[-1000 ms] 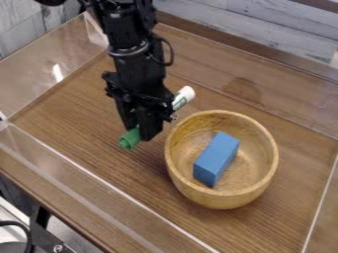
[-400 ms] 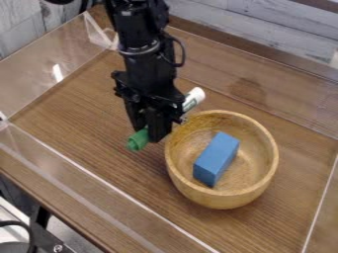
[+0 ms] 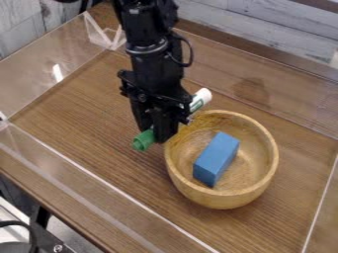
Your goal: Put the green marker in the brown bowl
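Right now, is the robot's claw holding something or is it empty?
Gripper: shut on the green marker, held just outside the rim of the brown bowl.

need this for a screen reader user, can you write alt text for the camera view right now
A black robot arm's end effector points down, shut on a green marker held just left of a brown bowl. A blue block lies inside the bowl, which sits on a wooden table with clear walls.

likely a lab: clear-walled wooden table [image 3: 79, 128].
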You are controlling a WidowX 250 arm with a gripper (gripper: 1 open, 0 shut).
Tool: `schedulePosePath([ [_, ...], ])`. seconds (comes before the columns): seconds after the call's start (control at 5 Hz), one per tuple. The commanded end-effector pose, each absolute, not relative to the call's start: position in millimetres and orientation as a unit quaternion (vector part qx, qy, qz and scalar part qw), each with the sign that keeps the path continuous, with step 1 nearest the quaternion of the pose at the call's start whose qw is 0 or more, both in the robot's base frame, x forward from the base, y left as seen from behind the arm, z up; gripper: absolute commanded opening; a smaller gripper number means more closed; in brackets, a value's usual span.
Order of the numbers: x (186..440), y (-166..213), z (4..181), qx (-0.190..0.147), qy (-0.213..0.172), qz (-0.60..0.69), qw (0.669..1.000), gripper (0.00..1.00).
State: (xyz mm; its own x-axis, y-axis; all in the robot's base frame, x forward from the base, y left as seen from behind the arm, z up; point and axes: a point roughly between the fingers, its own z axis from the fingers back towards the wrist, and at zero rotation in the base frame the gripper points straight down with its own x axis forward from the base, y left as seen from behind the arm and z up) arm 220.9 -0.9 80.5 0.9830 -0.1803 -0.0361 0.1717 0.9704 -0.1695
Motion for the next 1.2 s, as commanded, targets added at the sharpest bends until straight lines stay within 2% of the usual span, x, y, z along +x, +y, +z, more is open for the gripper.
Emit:
schedulePosePath([
  [0.0, 232, -4, 99.1, -0.076, -0.007, -0.098, 0.992, 0.0],
  [1.0, 229, -32, 104.1, -0.079, 0.003, -0.132, 0.988, 0.0],
])
